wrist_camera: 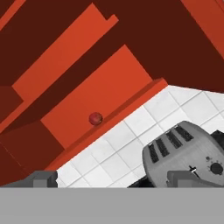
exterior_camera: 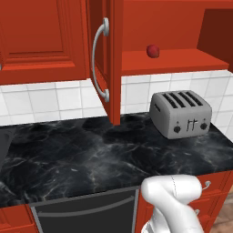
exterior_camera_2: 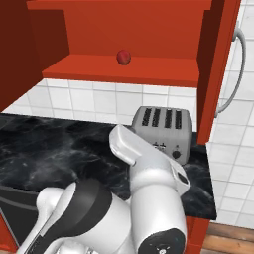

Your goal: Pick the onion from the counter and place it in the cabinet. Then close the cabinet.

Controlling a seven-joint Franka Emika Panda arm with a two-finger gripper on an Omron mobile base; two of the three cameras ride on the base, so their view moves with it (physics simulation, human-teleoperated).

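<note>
The onion [exterior_camera: 153, 51] [exterior_camera_2: 123, 57] [wrist_camera: 95, 118], a small dark red ball, rests on the red shelf [exterior_camera: 182, 60] inside the open cabinet [exterior_camera_2: 149, 20]. Both cabinet doors stand open: the left door [exterior_camera: 111, 59] shows edge-on with its curved silver handle [exterior_camera: 98, 59], and the right door [exterior_camera_2: 218, 64] carries its own handle [exterior_camera_2: 239, 69]. Below lies the black marble counter [exterior_camera: 91, 154] [exterior_camera_2: 49, 149]. My gripper [wrist_camera: 116, 178] is open and holds nothing. It looks up at the shelf from below, well apart from the onion.
A silver four-slot toaster [exterior_camera: 180, 113] [exterior_camera_2: 163, 126] [wrist_camera: 183, 153] stands on the counter under the cabinet. A closed red cabinet [exterior_camera: 41, 41] hangs to the left. A white tiled wall [exterior_camera: 59, 98] backs the counter, which ends at the right [exterior_camera_2: 213, 198].
</note>
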